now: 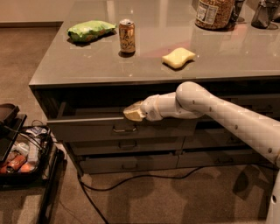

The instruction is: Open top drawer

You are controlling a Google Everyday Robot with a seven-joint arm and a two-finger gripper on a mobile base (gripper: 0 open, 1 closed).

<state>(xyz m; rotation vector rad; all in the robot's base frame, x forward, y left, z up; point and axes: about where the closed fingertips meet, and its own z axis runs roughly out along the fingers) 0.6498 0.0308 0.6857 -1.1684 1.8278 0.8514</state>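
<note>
Gripper (133,113), pale yellow tip, at upper edge of top drawer (87,129), just above & a bit to picture-right of its small dark handle (124,129); touching that edge or just clear of it, can't tell. Grip state also can't tell, released or clenched. White arm (218,111) behind it, reaching across cabinet front from picture-right, w/ rounded joint approx mid-frame. Top drawer front dark grey-brown, widest of the stack, directly under lip of counter (245,57) on cabinet's picture-left half; stands out a little from cabinet, w/ dark gap btw its top edge & counter. Two shallower grey drawers below, upper (153,144) & lower (105,164), each w/ like handle, both set further back. On glossy grey counter: gold drinks can (127,36) upright, crumpled green bag (91,30) near it to picture-left, yellow sponge (178,57) lying flat towards middle, big jar (214,13) at far edge, cut off by frame. On brown floor, black cable (144,179) snaking out from under cabinet. At picture-left, low black cart (48,183) w/ mixed small items, too small to name.
</note>
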